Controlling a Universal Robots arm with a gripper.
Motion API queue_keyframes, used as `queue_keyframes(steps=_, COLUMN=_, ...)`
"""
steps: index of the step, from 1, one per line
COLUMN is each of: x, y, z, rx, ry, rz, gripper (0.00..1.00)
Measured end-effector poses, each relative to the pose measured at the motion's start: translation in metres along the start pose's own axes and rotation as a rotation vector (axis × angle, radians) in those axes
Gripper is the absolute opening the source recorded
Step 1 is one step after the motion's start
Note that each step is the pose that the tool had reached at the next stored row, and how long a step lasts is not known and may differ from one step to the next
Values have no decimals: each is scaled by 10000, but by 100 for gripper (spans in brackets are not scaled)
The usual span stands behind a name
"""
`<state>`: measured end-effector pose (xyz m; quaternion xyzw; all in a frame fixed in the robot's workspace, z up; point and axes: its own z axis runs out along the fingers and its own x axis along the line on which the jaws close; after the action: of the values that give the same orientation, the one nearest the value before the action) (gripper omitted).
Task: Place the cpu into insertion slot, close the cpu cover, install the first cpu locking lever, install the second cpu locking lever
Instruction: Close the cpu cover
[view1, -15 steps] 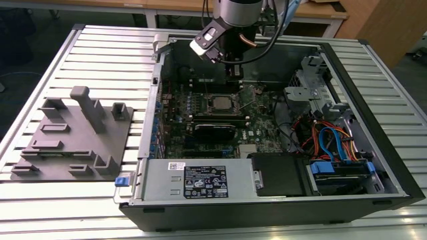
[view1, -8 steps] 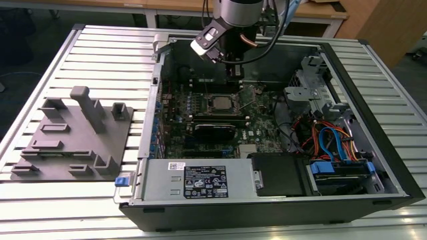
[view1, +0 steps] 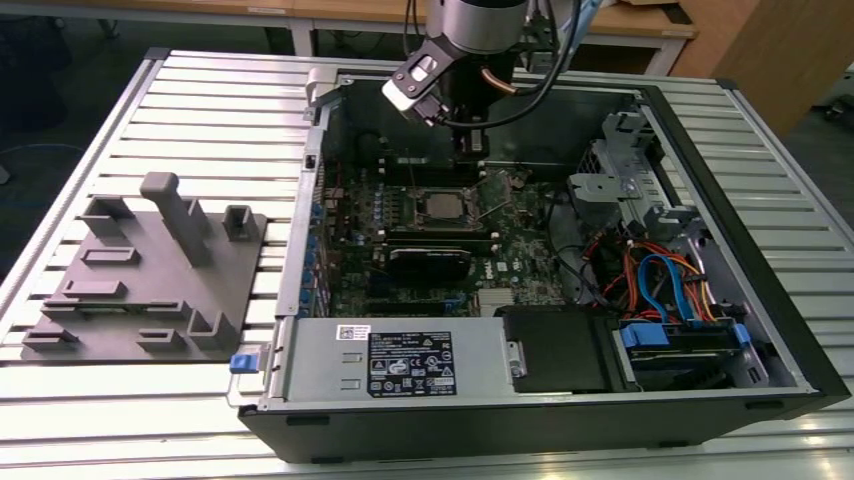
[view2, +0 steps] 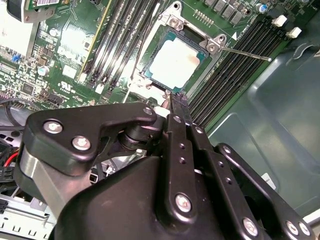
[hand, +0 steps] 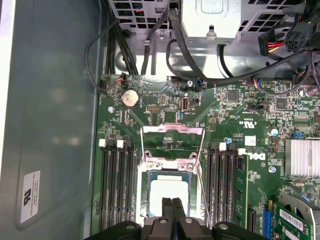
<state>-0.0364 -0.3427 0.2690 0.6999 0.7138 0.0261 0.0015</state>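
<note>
Exterior view: shows the end effector (view1: 470, 150) down inside the open computer case (view1: 801, 360) on the slatted surface (view1: 200, 100), near the cpu (view1: 437, 207).
Second wrist view: shows the fingers (view2: 172, 127) clenched together on nothing, tips at the edge of the cpu, seated in the insertion slot (view2: 140, 77).
First wrist view: shows the cpu cover (hand: 172, 129) swung open beyond the cpu.

The computer case (view1: 534, 425) lies on the tabletop (view1: 200, 100), and a fixture plate (view1: 147, 280) lies beside it at the exterior view's left. Inside the case, the cpu (hand: 169, 192) sits in the insertion slot (hand: 141, 190), between two banks of memory slots (hand: 116, 185). The open cpu cover (hand: 172, 128) lies just beside it. The gripper (view2: 176, 97) hangs over the cpu's edge.
</note>
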Motion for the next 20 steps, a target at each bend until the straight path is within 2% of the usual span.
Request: queue_keyframes(steps=20, x=-1, y=46, z=2, rx=5, ry=0, rz=1, gripper=11)
